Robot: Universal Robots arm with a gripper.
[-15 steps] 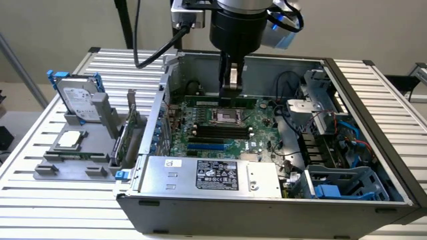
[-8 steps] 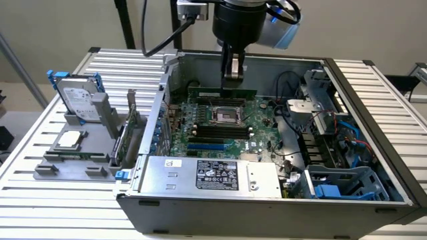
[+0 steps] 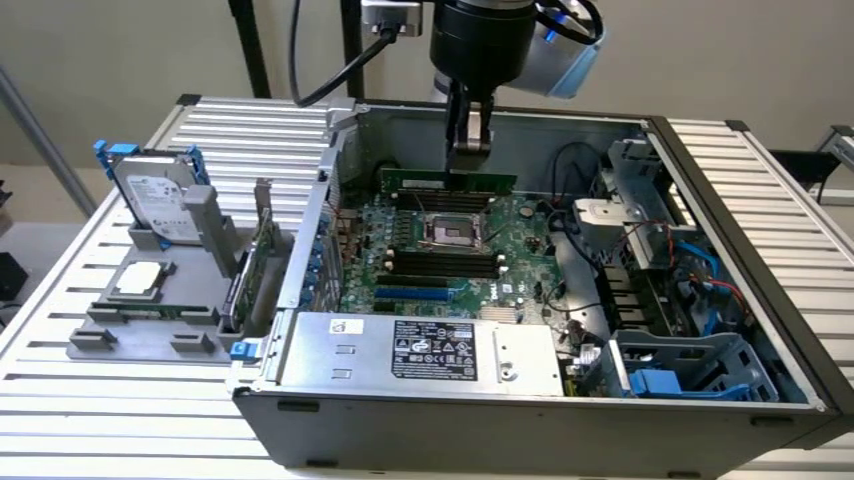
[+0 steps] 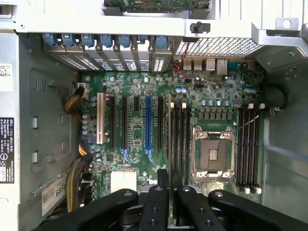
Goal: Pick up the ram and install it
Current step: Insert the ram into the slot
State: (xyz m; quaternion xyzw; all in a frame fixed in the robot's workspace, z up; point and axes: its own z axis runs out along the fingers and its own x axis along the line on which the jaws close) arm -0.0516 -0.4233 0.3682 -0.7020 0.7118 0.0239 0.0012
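A ribbed metal desk [image 3: 80, 400] is carrying an open computer case [image 3: 534, 420]. The ram [image 3: 447, 183] is being gripped by its upper edge in the clenched gripper [image 3: 467, 158] and is being held over the motherboard [image 3: 521, 240], near the back wall. For a good fit, it is probably best held upright and lined up exactly along one free memory slot [image 4: 179, 139], with both ends pressed evenly.

Items you cannot see whole: arm [image 3: 497, 40], cut by the top edge; ram [image 3: 424, 182], upper middle hidden inside the clamped gripper [image 3: 467, 153]; power supply label [image 3: 434, 350], print too small to read.
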